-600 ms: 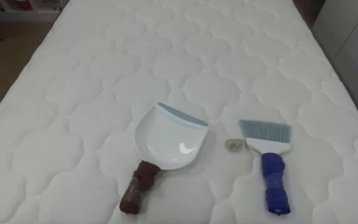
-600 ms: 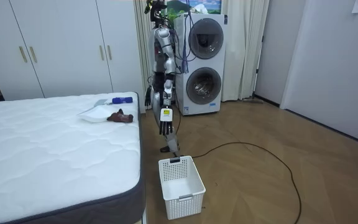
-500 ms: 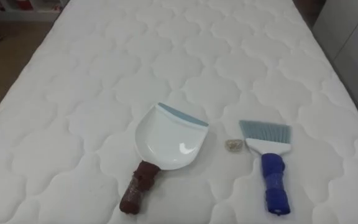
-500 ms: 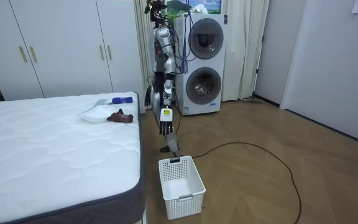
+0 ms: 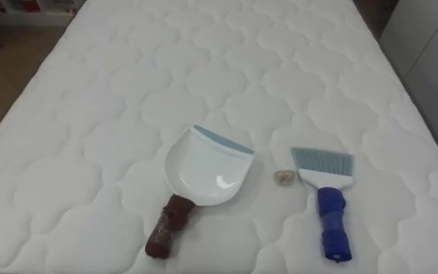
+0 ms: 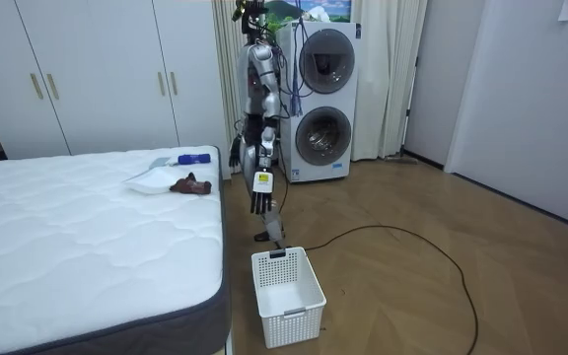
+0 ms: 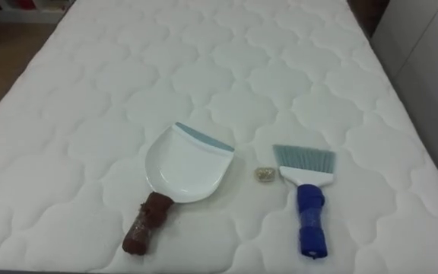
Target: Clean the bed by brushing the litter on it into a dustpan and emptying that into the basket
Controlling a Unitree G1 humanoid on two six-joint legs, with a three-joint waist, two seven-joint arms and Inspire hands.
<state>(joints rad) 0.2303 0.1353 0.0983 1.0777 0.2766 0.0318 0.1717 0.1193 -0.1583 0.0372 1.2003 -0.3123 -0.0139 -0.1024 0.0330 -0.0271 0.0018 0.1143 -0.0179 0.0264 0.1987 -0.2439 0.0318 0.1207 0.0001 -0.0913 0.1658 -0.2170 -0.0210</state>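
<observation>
A white dustpan (image 5: pixel 204 167) with a blue-grey lip and a brown wrapped handle (image 5: pixel 167 232) lies on the white quilted mattress (image 5: pixel 166 68). To its right lies a blue-handled brush (image 5: pixel 329 205), bristles pointing away from me. A small pale scrap of litter (image 5: pixel 284 177) sits between the two, close to the bristles. In the room view I stand upright at the end of the bed by the dustpan (image 6: pixel 156 179), arms hanging. My left hand (image 6: pixel 258 202) hangs open beside the mattress corner. My right hand (image 6: pixel 235 153) hangs behind it, near the bed's edge.
A white slatted basket (image 6: pixel 286 283) stands on the wooden floor beside the bed's corner. Two stacked washing machines (image 6: pixel 321 99) stand behind me. White wardrobes (image 6: pixel 97 69) line the wall beyond the bed. Brown floor (image 5: pixel 6 68) shows left of the mattress.
The eye view has shifted slightly. The dustpan, brush and scrap lie as before, and my arms hang where they were.
</observation>
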